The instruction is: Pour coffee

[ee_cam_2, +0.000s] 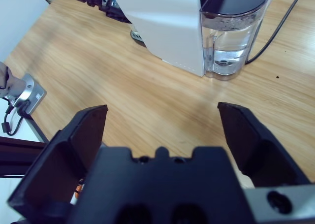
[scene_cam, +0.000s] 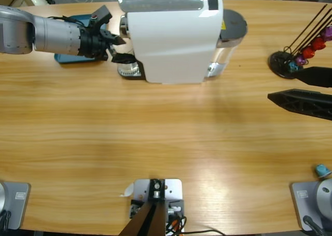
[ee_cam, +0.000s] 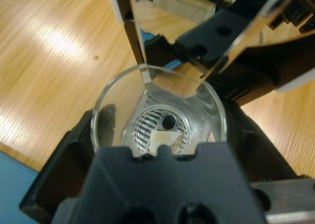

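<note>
Left wrist view shows my left jaws (ee_cam: pixel 160 135) clenched around a clear glass (ee_cam: pixel 158 111) standing on the drip grille beneath the coffee machine's (scene_cam: pixel 174 36) spout; whether coffee lies in it I cannot tell. My right jaws (ee_cam_2: pixel 162 130) are released, spread wide, well away from the machine above the bare wooden surface (scene_cam: pixel 155 132).

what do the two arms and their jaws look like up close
The left arm is a silver-grey cylinder ending in a black wrist with thin black cables and a small red spot. Its left gripper has two matte black, blocky plastic jaws. The right gripper has the same black jaws, hollowed and ribbed inside, with round screw holes in its body.
</note>
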Robot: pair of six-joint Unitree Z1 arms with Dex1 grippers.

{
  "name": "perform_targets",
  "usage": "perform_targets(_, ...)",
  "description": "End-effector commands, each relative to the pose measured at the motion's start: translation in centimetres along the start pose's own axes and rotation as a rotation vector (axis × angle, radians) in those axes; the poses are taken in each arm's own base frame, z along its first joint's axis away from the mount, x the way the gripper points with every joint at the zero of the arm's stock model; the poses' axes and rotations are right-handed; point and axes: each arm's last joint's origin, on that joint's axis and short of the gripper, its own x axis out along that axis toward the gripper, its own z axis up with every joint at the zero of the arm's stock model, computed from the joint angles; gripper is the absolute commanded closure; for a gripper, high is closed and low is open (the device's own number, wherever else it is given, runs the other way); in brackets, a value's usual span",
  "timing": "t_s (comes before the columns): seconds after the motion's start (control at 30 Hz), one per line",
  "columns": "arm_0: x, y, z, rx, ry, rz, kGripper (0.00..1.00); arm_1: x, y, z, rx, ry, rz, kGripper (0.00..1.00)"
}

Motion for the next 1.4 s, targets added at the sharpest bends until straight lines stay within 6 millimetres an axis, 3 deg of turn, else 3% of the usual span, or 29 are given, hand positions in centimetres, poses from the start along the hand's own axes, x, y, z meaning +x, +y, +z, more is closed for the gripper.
perform_targets(0.03,0.4,-1.7,-1.4,-0.007,0.062,-0.053,0.092,0.1,-0.4,-1.0,0.008,0.022,-0.01,0.013)
perform_targets(0.1,0.2,-1.9,-1.5,0.006,0.062,-0.054,0.005,0.1,-0.4,-1.0,0.008,0.021,-0.01,0.013)
perform_targets(0.3,-0.5,-1.8,-1.5,0.027,0.057,-0.04,0.004,0.1,-0.4,-1.1,0.009,0.022,-0.01,0.013)
perform_targets(0.73,-2.6,0.4,-2.6,-0.02,0.08,0.089,0.004,-0.3,-0.4,-1.2,0.013,0.011,-0.007,0.013)
perform_targets(1.4,-2.0,-1.6,-2.1,0.005,0.05,-0.042,0.0,-1.1,-0.5,-1.8,0.021,-0.009,-0.001,0.013)
